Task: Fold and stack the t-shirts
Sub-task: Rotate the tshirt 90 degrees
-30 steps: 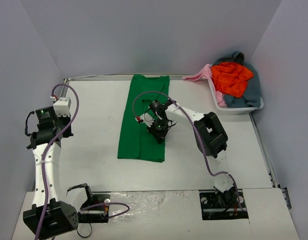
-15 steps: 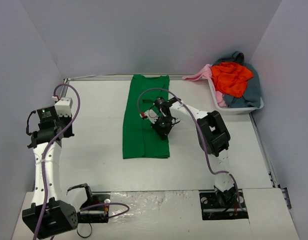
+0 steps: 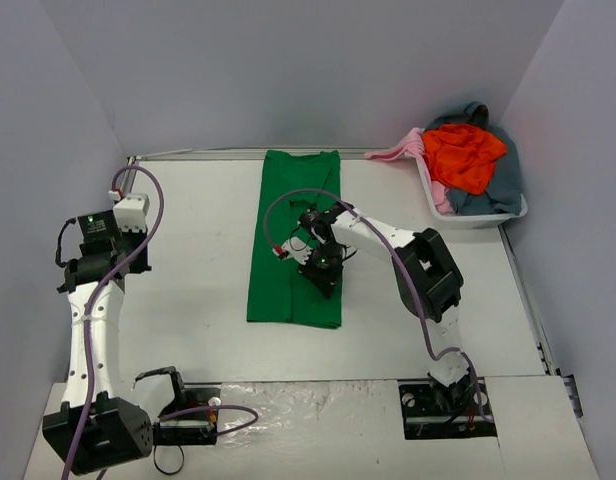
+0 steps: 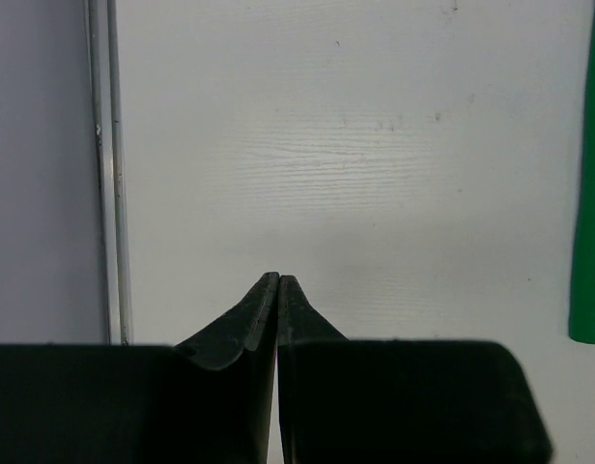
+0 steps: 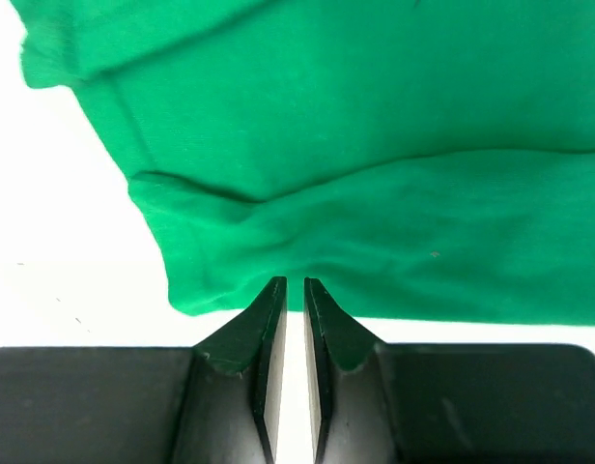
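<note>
A bright green t-shirt lies flat as a long folded strip in the middle of the table. My right gripper is low over its lower right part. In the right wrist view its jaws stand slightly open at the cloth's hem, with only white table showing in the narrow gap. At the table's left side my left gripper is held up off the table. It is shut on nothing, and a sliver of the green shirt shows at the right edge of its view.
A white tub stands at the back right holding an orange-red shirt, a grey-blue one and a pale pink one that hangs over its left rim. A metal rail runs along the table's left edge.
The right gripper dragged the green shirt's lower part a little to the right, then its jaws parted and let the cloth go. The left arm barely moved.
</note>
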You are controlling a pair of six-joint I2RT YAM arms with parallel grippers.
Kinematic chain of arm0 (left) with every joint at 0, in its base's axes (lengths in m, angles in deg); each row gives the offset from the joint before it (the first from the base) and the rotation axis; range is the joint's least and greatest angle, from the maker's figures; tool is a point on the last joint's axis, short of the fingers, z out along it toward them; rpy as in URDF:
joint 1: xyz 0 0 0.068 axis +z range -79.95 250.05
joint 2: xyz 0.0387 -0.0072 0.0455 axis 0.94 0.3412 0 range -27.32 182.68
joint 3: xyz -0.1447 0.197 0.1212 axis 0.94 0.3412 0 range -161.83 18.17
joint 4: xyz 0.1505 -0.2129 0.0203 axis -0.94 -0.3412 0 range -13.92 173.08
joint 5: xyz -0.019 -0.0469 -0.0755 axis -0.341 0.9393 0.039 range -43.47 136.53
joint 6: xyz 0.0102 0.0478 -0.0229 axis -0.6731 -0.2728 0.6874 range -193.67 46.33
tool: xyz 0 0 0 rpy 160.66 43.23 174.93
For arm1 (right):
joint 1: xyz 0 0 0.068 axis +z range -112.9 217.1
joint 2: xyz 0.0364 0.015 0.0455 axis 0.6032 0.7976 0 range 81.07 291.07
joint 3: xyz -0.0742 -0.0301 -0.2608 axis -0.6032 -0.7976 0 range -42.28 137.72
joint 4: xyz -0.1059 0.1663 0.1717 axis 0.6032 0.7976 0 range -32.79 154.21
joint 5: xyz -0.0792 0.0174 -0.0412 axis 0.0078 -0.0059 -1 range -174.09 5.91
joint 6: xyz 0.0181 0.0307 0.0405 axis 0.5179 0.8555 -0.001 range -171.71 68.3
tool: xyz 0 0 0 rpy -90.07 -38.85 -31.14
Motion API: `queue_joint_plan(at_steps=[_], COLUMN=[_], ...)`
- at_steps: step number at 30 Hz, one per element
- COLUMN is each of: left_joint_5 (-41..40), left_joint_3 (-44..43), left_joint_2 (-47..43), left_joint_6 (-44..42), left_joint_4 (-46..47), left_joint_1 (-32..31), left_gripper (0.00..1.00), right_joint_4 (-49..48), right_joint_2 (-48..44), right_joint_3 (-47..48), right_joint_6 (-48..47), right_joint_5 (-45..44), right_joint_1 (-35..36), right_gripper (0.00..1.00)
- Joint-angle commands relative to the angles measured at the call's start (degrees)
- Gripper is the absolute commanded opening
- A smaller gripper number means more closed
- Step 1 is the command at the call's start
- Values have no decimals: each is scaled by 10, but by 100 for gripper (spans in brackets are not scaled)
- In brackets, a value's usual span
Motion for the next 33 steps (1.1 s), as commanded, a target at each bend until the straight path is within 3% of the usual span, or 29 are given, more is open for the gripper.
queue_joint_plan(at_steps=[1,4,20,33], left_joint_5=[4,7,4,-3], left_joint_3=[-31,-30,-27,-19], left_joint_2=[-4,-4,17,15], left_joint_6=[-5,-4,-5,-10], left_joint_4=[-7,-7,4,5], left_joint_1=[-4,-4,-8,-10], left_gripper=[2,2,2,2], right_joint_4=[62,59,52,47], right_joint_2=[-49,-36,176,238], right_joint_3=[54,91,329,346], right_joint_6=[-11,-17,2,0], right_joint_5=[-1,-26,-79,-68], right_joint_1=[-4,-20,-82,-100], right_gripper=[10,0,0,0])
